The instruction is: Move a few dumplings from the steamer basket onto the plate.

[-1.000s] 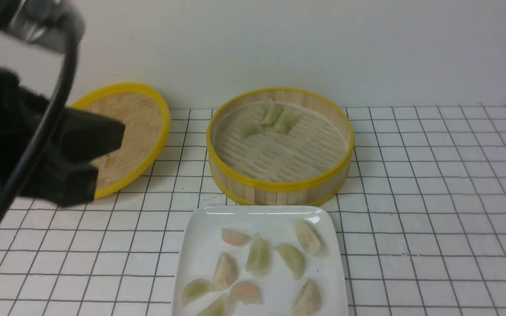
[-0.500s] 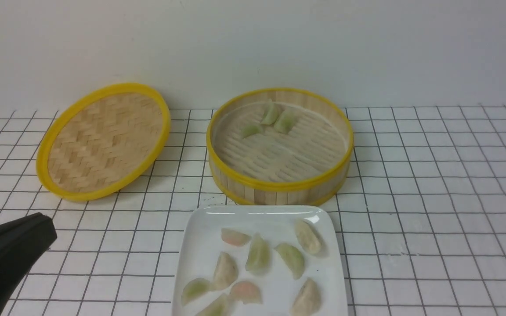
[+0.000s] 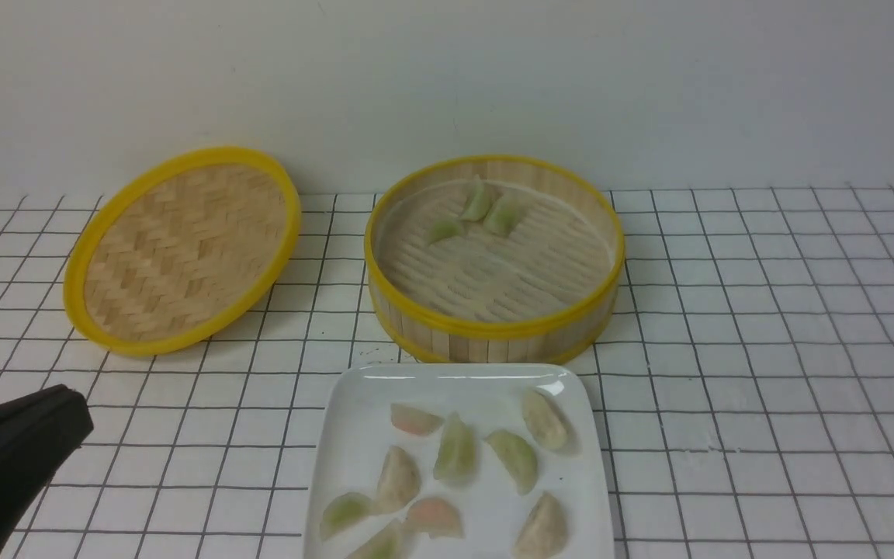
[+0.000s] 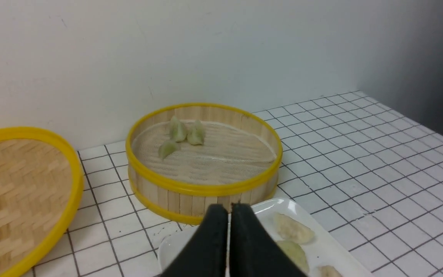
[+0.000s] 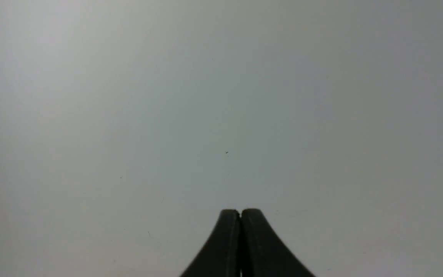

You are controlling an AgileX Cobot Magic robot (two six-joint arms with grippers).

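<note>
Fingers (image 4: 230, 209) of our left arm closed, empty; plate (image 3: 455, 376) before and beneath them, basket (image 3: 493, 329) beyond. We judge dumplings delivered; best retreat high, clear of rims.

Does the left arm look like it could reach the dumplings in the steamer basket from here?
Probably yes: the left gripper is shut and would need opening, but the steamer basket has no lid on, and nothing visible covers the dumplings inside.
</note>
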